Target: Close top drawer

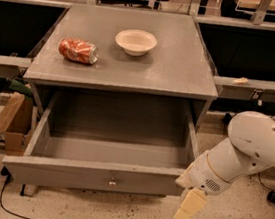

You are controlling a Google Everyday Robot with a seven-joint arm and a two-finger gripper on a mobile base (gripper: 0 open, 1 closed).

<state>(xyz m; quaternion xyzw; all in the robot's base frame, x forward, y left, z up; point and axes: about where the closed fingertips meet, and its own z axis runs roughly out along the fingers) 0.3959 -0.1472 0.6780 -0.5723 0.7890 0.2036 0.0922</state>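
Observation:
The top drawer [93, 175] of the grey cabinet is pulled far out and is empty inside. Its plain grey front panel has a small metal knob [112, 182] at the centre. My gripper [188, 207], with cream fingers pointing down, hangs at the end of the white arm [253, 149]. It is just right of the drawer front's right end and slightly in front of it, above the floor. It holds nothing that I can see.
On the cabinet top [182, 72] lie a crushed red can [78, 51] at the left and a white bowl [136, 41] at the back centre. A cardboard box [10, 120] stands on the floor at the left. Desks and cables lie behind.

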